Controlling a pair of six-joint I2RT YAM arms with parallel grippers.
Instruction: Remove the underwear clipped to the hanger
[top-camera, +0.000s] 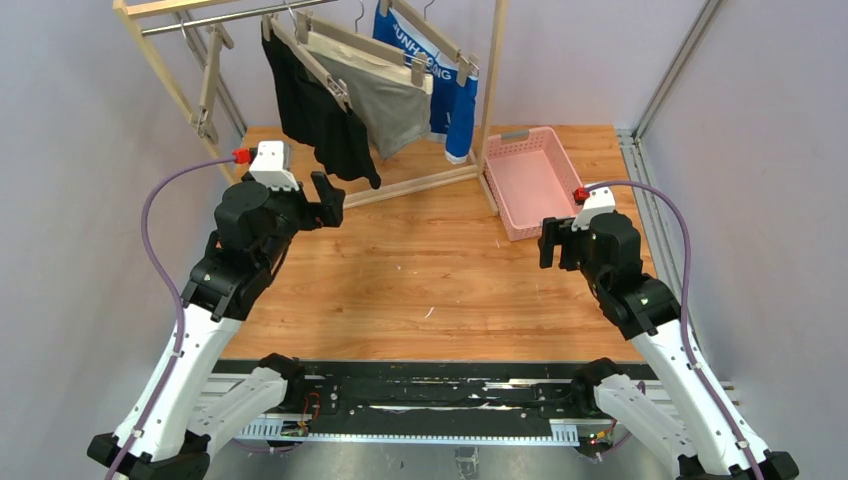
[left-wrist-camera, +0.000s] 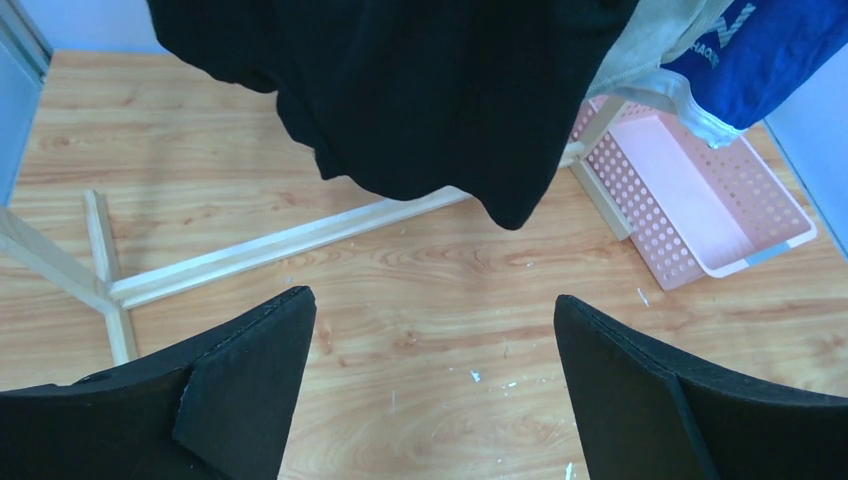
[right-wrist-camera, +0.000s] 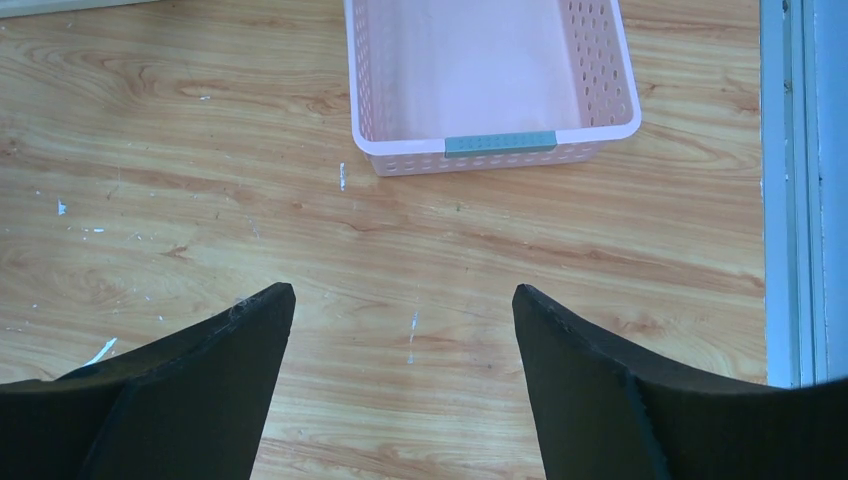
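Note:
Three shorts hang clipped to wooden hangers on a rail at the back: black shorts (top-camera: 322, 112), grey shorts (top-camera: 384, 92) with a pale waistband, and bright blue shorts (top-camera: 448, 88) with white lettering. My left gripper (top-camera: 328, 199) is open and empty, just below and in front of the black shorts' hem. In the left wrist view the black shorts (left-wrist-camera: 420, 90) hang above and ahead of my open gripper (left-wrist-camera: 435, 320), with the grey shorts (left-wrist-camera: 650, 45) and the blue shorts (left-wrist-camera: 760, 55) to the right. My right gripper (top-camera: 556, 242) is open and empty over the table.
A pink perforated basket (top-camera: 512, 150) stands at the back right, beside the rack's right post; it shows empty in the right wrist view (right-wrist-camera: 600, 55). The wooden rack's base bar (top-camera: 420, 183) runs across the table behind my left gripper. A metal rail (top-camera: 640, 190) edges the table's right side.

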